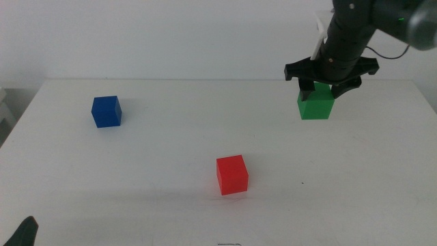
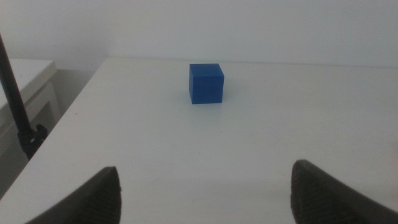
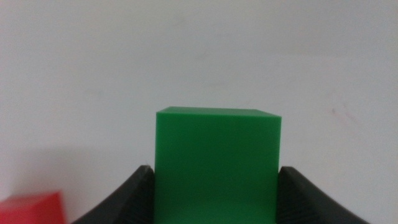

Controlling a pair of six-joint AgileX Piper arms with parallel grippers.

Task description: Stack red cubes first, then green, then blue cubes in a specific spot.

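My right hand (image 1: 321,87) is at the far right of the white counter (image 1: 171,137), its jaws closed against both sides of the green cube (image 1: 316,106), which the wrist view shows pressed between them (image 3: 216,163). The red cube (image 1: 231,174) sits alone near the counter's middle front; the blue cube (image 1: 106,111) rests at far left. My left hand (image 2: 205,193) waits at the near left edge, jaws spread wide and empty, facing the blue cube. I read no writing or labels on any face.
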